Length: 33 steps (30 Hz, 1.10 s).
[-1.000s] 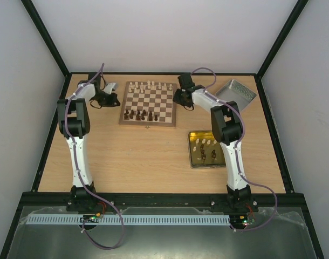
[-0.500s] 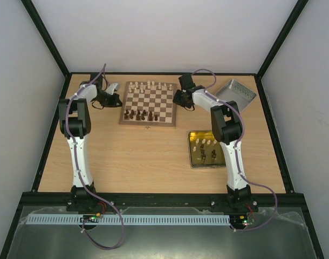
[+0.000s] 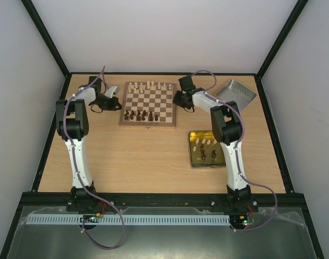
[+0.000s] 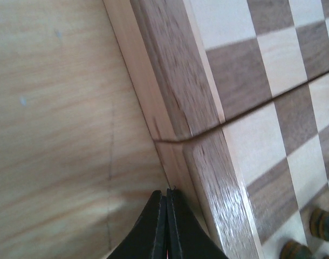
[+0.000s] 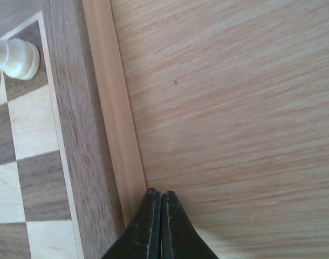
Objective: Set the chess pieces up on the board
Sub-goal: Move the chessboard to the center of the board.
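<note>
Pale wood table (image 3: 137,156), board (image 3: 149,102) between both arms.
Left gripper (image 4: 165,194), right gripper (image 5: 157,195): fingers pressed together, holding nothing (each beside a board edge).

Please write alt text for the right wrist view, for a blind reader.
The right gripper, shut and holding nothing, has its black tips close beside the pale outer edge of the board. The board runs down the left side, with one cream chess piece at its top; the wooden table fills the right.
</note>
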Tool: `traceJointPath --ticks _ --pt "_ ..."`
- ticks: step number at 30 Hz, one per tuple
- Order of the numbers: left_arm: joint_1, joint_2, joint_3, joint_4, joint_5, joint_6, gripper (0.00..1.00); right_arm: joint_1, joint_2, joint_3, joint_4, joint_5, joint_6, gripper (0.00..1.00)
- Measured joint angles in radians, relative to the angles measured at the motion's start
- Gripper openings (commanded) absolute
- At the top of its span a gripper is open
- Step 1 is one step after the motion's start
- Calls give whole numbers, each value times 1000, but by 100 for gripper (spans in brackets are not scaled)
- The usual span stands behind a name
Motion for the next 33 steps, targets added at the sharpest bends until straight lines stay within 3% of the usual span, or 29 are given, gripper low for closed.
traceJointPath --ticks 15,33 --pt "3 -185 -263 -7 -85 63 2 85 -132 -203 29 88 -12 2" --pt "1 -416 -567 -71 -187 202 2 229 -405 -613 103 109 5 2"
